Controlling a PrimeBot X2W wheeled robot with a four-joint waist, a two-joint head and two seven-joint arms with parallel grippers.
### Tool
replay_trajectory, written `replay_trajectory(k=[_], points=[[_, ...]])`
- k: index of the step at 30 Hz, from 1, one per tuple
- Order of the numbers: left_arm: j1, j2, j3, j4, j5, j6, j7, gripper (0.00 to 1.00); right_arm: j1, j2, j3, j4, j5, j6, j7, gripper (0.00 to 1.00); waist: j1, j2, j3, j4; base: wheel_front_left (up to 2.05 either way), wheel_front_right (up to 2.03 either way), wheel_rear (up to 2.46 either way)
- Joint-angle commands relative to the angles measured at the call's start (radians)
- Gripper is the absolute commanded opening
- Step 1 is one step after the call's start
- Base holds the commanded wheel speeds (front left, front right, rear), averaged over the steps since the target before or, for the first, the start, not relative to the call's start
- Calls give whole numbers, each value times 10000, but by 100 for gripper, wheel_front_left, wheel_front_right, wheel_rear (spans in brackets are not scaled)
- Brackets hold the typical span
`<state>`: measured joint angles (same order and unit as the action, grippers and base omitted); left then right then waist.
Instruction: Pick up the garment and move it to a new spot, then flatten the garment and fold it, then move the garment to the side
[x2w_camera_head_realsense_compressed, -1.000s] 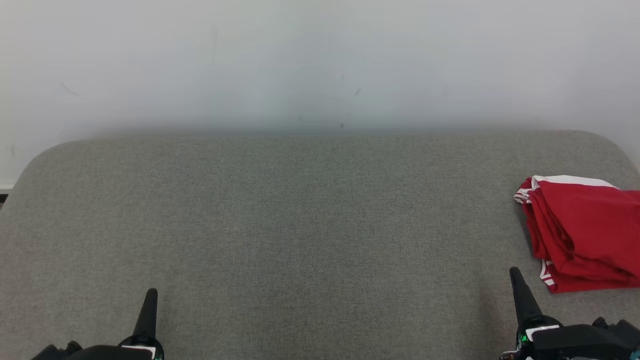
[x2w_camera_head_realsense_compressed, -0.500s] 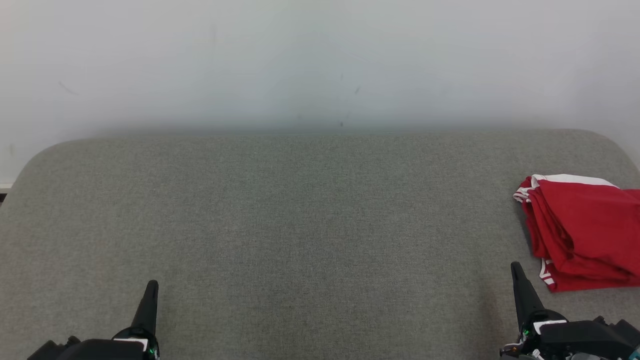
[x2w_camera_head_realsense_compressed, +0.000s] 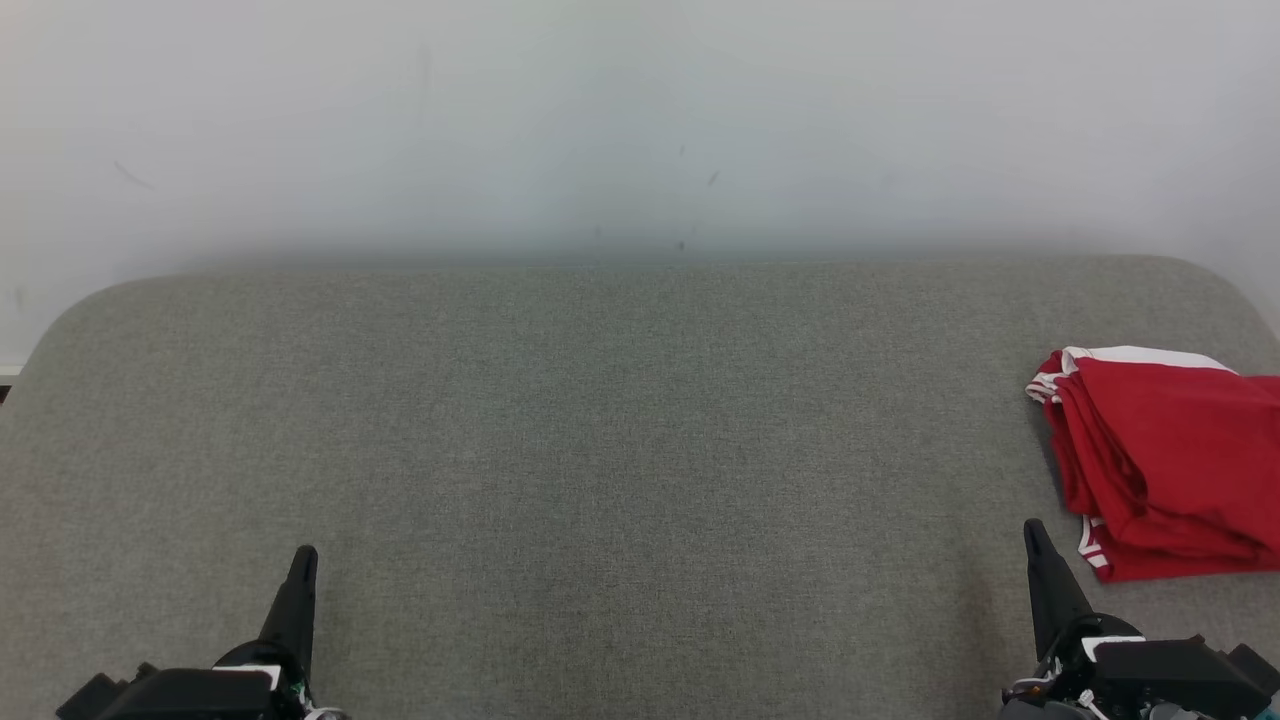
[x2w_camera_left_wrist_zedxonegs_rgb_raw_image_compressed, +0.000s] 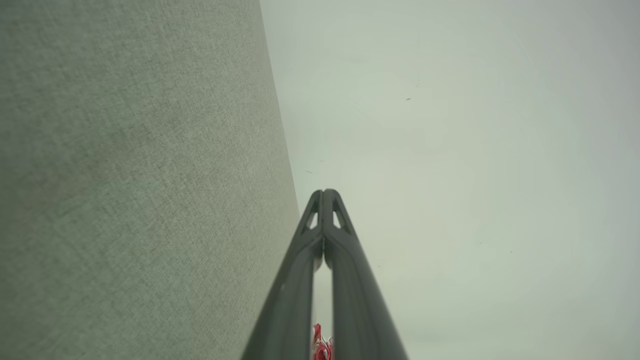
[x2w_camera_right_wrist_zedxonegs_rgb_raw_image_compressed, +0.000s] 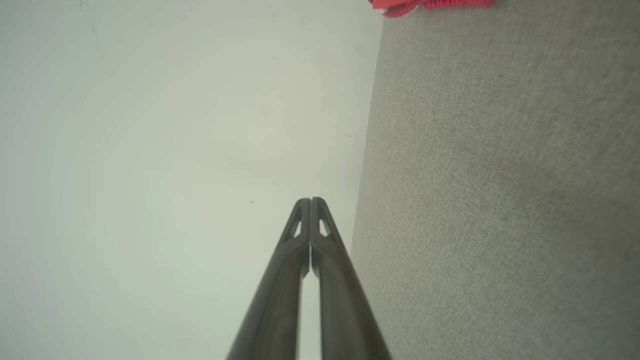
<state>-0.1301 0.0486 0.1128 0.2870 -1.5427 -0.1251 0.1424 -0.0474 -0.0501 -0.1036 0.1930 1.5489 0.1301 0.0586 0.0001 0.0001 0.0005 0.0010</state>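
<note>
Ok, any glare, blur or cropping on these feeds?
Head view: soft even light, no glare; garment cut off by the right edge. Left wrist view: wall hazy, greenish. Right wrist view: garment clipped at the top edge, pinker.

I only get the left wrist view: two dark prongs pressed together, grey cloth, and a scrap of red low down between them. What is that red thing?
Observer: A folded red garment with white trim. In the head view it lies at the right edge of the grey surface.
Visitor: Is anything holding it?
Observer: No. The right gripper points up beside its near corner, fingers shut on nothing, and looks apart from it.
Visitor: And where are my prongs?
Observer: They are the left gripper, at the lower left of the head view, far across the surface from the garment.
</note>
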Motion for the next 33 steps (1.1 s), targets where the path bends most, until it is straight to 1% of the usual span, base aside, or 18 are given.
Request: replay_trajectory(k=[1,9,33], points=[[-185,29,56,-36,-206,-66,82,0,-131,-2,-21,1,196,10,39,0,-1,-1,4,-2,0,0,0],[-220,28,92,-27,-678,-70,233,0,-149,0,-37,28,724,11,77,0,-1,-1,22,-11,0,0,0],[-226,27,85,-29,-677,-71,237,0,-145,0,-34,25,706,11,76,0,-1,-1,23,-12,0,0,0]])
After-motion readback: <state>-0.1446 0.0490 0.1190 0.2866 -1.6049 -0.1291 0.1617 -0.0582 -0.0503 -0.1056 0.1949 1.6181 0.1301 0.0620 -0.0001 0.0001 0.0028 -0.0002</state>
